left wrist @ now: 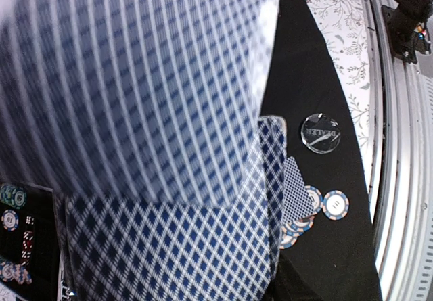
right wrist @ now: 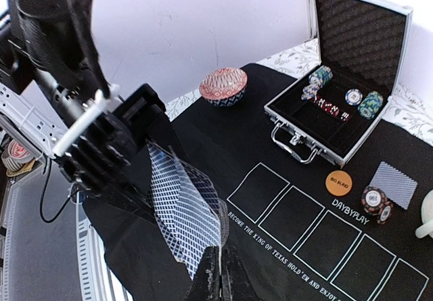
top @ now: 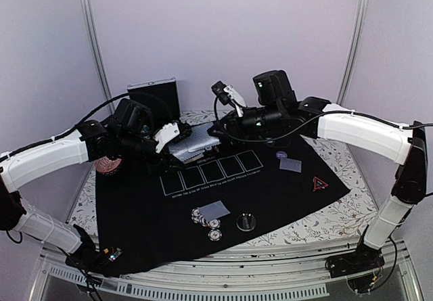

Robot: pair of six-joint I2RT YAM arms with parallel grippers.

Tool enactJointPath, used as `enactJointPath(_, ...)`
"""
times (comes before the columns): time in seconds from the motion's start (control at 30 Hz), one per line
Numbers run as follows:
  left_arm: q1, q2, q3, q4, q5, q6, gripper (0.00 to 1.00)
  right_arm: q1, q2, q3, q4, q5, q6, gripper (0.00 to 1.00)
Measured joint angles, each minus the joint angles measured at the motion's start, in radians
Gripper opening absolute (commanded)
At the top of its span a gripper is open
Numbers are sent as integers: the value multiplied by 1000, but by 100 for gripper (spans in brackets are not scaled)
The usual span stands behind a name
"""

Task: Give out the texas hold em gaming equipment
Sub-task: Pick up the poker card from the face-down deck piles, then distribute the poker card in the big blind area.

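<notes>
1. Showed a deck of grey-blue-backed playing cards (top: 193,145) raised over the upper centre of the black mat (top: 149,233), just above its row of five printed card boxes.
2. Showed the left gripper (top: 174,137) part-closed on that deck, clamping it from the left of the overhead frame.
3. Showed the right gripper (right wrist: 218,277) at the bottom centre of its own view, fingers pressed together and seemingly pinching the lower corner of the front card (right wrist: 196,233).
4. Judged the cards light, thin, bendy and slick against one another. Best taken by a free corner or short edge and peeled away slowly, lest a neighbour slide off too.
5. Placed the other pieces flat on the mat:
   - at lower centre, striped poker chips (top: 206,218), a single card (top: 217,210) and the dealer button (top: 245,222);
   - toward the right, a purple token (top: 281,155), a second card (top: 290,165) and a red-edged triangle (top: 319,183).
6. Could not make out the left gripper's own fingers, since blurred card backs filled most of its wrist view.
7. Could not tell whether one card or several sat in the right-hand pinch.
8. Found the patterned bowl (top: 108,164) half hidden under the left arm (top: 47,162) at the left of the overhead view, and the cream mug (right wrist: 426,220) cut off at the right edge of the right wrist view, below the open chip case (right wrist: 362,34).
</notes>
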Motion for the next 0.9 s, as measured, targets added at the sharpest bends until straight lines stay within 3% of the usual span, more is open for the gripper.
enactJointPath(0.2, 0, 0, 0, 0, 0, 0, 43, -60, -151, -48, 40, -30, 25, 2)
enactJointPath(0.4, 0, 0, 0, 0, 1, 0, 43, -194, -180, -103, 217, 16, 220, 2)
enactJointPath(0.6, 0, -2, 1, 0, 0, 0, 43, -217, 153, 98, 244, 97, 369, 2)
enactJointPath(0.9, 0, -19, 2, 1, 0, 0, 43, -216, 688, 591, 201, 80, 369, 2)
